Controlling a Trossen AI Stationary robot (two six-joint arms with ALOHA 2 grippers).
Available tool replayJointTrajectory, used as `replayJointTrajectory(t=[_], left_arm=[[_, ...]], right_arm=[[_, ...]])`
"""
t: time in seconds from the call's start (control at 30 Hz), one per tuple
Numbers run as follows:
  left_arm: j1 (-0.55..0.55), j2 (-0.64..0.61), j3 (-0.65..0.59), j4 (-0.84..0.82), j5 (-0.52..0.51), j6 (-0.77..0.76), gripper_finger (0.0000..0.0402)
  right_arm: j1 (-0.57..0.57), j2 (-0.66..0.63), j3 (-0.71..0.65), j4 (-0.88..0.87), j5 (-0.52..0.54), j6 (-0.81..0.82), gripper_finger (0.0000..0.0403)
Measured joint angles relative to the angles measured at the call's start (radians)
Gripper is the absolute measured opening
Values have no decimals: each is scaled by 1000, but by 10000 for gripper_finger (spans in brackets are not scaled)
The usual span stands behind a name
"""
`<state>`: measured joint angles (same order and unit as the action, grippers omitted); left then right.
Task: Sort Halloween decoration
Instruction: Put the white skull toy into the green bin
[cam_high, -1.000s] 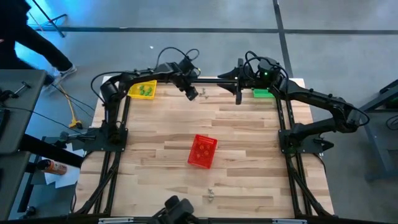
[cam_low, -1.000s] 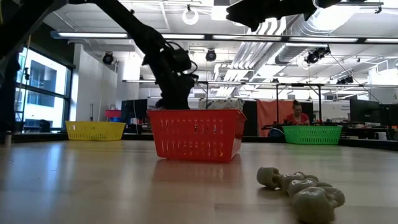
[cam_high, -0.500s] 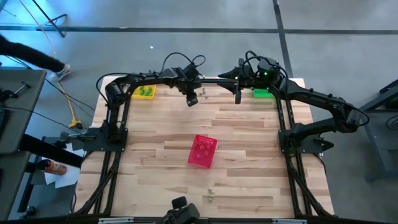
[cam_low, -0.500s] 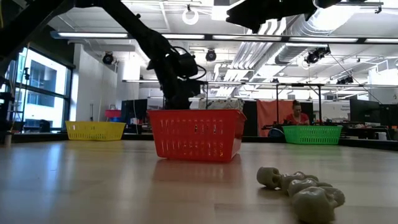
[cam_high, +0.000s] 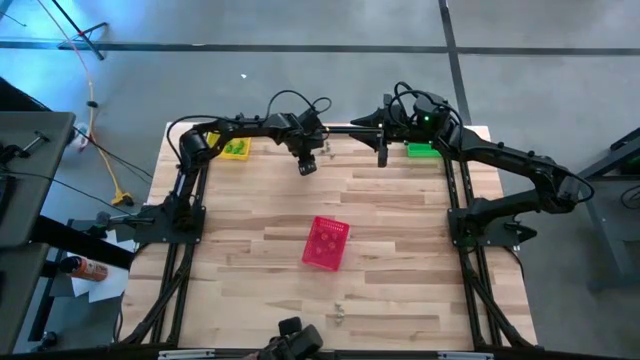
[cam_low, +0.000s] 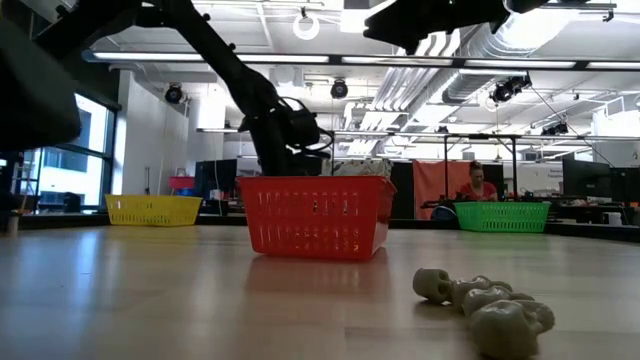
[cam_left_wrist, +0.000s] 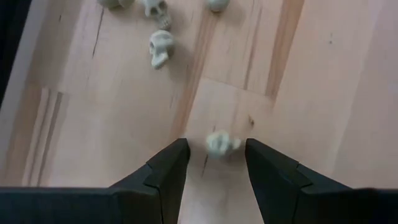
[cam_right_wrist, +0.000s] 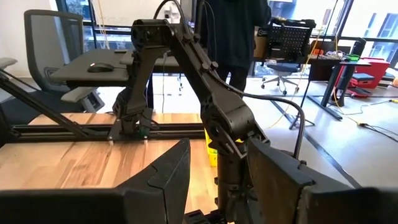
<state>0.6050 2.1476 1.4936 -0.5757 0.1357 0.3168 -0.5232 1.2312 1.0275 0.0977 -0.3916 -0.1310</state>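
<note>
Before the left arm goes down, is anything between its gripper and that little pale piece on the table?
Nothing visible: the left gripper is open, with the small pale trinket lying on bare wood between its fingertips. The skull trinkets lie farther off.

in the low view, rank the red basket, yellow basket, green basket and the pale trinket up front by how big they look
1. red basket, clearly the largest.
2. pale trinket, though it lies nearest the camera, so its size here is inflated.
3. yellow basket and green basket look about alike; both sit farther back, so no ranking between them.
</note>
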Motion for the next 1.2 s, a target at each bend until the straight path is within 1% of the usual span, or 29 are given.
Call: replayJointTrajectory(t=[0.17, 0.27, 0.33, 0.53, 0.6, 0.7, 0.93, 1.2], left_arm=[[-1, 6, 1, 6, -3, 6, 153], [-1, 8, 0, 19, -4, 8, 139], [-1, 8, 0, 26, -5, 9, 119], [-2, 10, 1, 23, 7, 77, 40], [-3, 10, 1, 20, 11, 86, 22], [-7, 11, 1, 22, 18, 87, 5], [-6, -6, -3, 3, 13, 88, 1], [25, -49, -5, -1, 6, 78, 1]], right_arm=[[0, 0, 0, -5, 0, 0, 156], [0, 0, 0, -5, 1, 0, 156], [0, 0, 0, -5, 2, 0, 156], [0, 0, 0, -12, 3, -1, 156], [0, 0, 0, -12, 3, -5, 156], [0, 0, 0, -13, 3, -4, 156], [0, 0, 0, -14, 3, -4, 156], [0, 0, 0, -14, 3, -6, 156]])
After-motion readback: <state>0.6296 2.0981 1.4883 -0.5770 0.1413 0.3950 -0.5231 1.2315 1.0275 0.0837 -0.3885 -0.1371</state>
